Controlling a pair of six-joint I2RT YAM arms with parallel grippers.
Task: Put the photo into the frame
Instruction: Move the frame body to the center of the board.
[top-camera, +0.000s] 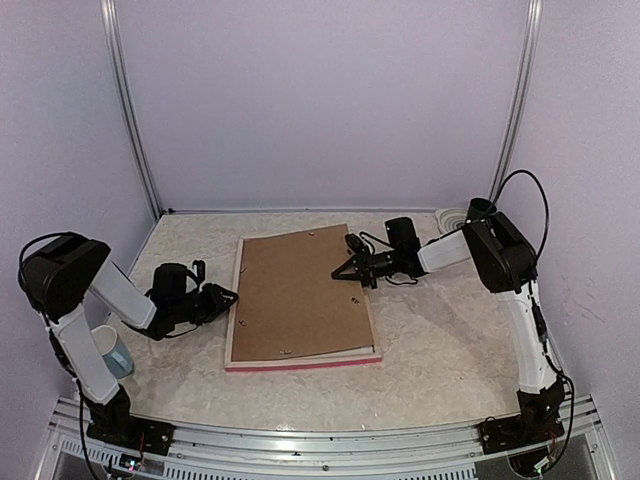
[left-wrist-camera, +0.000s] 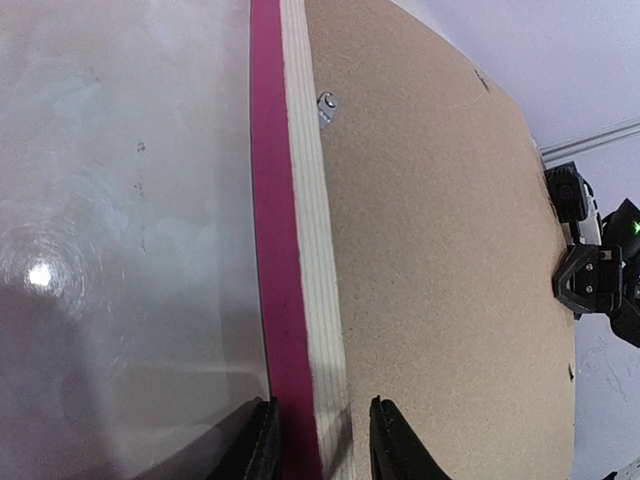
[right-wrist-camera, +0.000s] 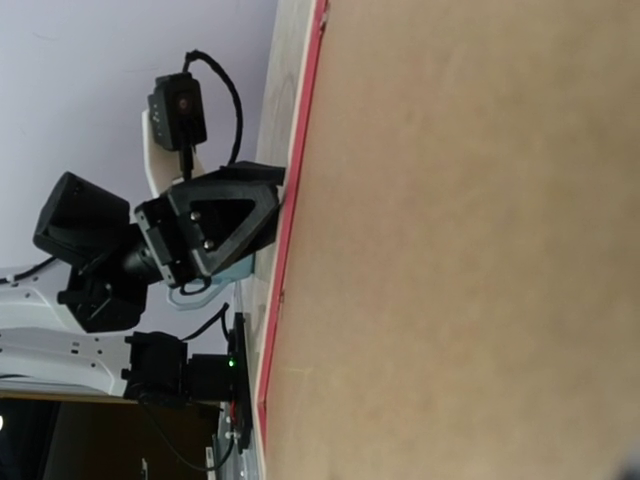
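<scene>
The frame (top-camera: 300, 362) lies face down on the table, pink-red edge (left-wrist-camera: 275, 250) outward and pale wood back up. A brown backing board (top-camera: 300, 295) covers its opening. My left gripper (top-camera: 228, 297) is at the frame's left rail. In the left wrist view, one of its fingers (left-wrist-camera: 258, 445) is against the pink edge and the other is over the board, so it is shut on the rail. My right gripper (top-camera: 350, 268) is shut, its tip at the board's right edge. The right wrist view shows board (right-wrist-camera: 470, 250) and red edge (right-wrist-camera: 290, 250), with my left arm and the wall beyond. The photo is hidden.
A blue and white cup (top-camera: 112, 352) stands by the left arm's base. A white coiled thing (top-camera: 452, 216) lies at the back right corner. A small metal tab (left-wrist-camera: 326, 105) sits on the frame's back rail. Walls close in the table on three sides.
</scene>
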